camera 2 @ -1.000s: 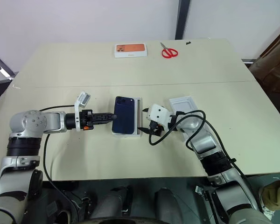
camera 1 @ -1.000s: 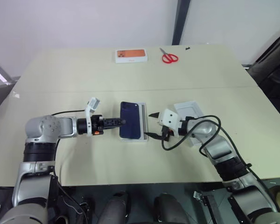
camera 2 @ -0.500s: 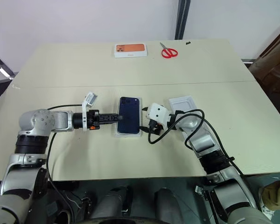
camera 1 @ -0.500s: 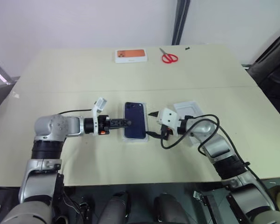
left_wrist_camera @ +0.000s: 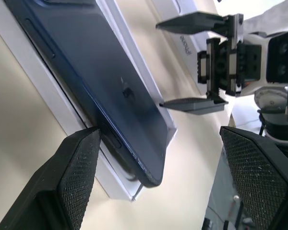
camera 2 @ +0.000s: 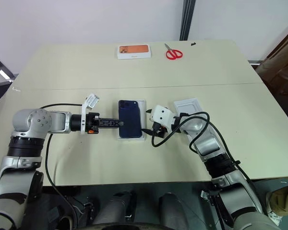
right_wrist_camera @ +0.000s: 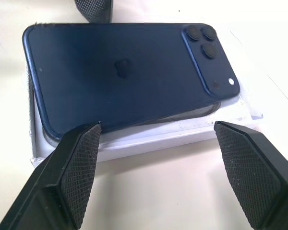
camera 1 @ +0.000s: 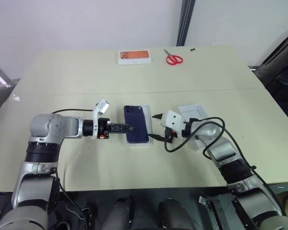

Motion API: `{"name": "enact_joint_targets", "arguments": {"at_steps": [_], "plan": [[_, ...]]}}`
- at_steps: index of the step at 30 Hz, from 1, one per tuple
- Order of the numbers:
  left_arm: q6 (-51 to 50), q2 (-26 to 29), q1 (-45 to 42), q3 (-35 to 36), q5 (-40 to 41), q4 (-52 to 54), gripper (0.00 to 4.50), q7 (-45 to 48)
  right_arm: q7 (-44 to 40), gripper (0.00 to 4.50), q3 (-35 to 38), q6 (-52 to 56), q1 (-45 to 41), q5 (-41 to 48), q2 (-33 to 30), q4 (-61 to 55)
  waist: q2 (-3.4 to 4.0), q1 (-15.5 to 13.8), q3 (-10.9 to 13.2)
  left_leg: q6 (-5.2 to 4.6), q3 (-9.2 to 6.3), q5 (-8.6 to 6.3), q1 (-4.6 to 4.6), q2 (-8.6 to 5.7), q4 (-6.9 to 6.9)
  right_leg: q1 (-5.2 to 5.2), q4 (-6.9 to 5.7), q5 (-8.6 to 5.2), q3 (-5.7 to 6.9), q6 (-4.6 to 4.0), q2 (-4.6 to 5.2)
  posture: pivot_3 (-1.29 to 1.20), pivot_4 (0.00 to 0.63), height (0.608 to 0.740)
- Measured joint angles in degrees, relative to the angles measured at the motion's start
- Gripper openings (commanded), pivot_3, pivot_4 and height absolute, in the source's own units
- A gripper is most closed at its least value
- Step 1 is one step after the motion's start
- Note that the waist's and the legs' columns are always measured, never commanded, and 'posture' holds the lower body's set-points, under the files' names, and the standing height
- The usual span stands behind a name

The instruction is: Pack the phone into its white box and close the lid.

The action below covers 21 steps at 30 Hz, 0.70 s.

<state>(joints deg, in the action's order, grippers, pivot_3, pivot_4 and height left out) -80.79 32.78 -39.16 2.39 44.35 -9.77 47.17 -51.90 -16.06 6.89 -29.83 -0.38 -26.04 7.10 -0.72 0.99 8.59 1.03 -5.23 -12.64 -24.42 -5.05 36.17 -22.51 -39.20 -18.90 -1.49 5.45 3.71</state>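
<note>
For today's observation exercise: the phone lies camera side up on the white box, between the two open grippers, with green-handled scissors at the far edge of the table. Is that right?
Not quite: the scissors have red handles, as the left eye view shows. The rest holds: the phone lies camera side up on the white box, between the open left gripper and right gripper.

Even, bright overhead light; soft short shadows under the arms. Beige rectangular table [camera 1: 134, 81] sharp; wrist views blur nearest black fingertips [right_wrist_camera: 72, 172].

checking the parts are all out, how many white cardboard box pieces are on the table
3: the shallow white box base under the dark navy phone, a white lid beside the right gripper, and an orange-topped white box at the far edge. None seem hidden.
</note>
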Motion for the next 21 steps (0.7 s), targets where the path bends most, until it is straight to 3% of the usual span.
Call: {"name": "enact_joint_targets", "arguments": {"at_steps": [7, 15, 21], "plan": [[-1.48, -0.76, -2.46, 0.98, 0.01, 0.07, 4.14, -2.5, 0.3, 3.98, -0.04, 0.0, 0.0, -0.07, 0.26, 0.03, 0.0, 0.02, 0.0, 0.0, 0.0, 0.0, 0.0, 0.0, 0.0, -0.01, -0.01, 0.0, 0.0, 0.0, 0.0, 0.0, 0.15, 0.734], [-1.84, 2.57, -1.91, 0.38, 0.08, -0.27, 4.14, -0.73, 0.48, 3.98, -0.2, -0.06, -0.02, -0.06, 0.35, 0.06, 0.0, 0.1, 0.0, 0.01, 0.0, 0.0, 0.0, 0.0, -0.01, -0.02, -0.02, 0.0, -0.01, 0.0, -0.01, 0.0, 0.15, 0.734], [-2.2, -0.67, -1.8, -0.59, -0.1, -0.19, 4.14, -1.54, 0.69, 3.98, -0.3, -0.21, -0.29, -0.11, 0.58, 0.56, 0.0, -0.22, 0.0, 0.0, 0.0, 0.0, 0.0, -0.01, 0.05, 0.03, 0.0, 0.0, 0.0, 0.0, 0.0, 0.0, 0.15, 0.734]]}}
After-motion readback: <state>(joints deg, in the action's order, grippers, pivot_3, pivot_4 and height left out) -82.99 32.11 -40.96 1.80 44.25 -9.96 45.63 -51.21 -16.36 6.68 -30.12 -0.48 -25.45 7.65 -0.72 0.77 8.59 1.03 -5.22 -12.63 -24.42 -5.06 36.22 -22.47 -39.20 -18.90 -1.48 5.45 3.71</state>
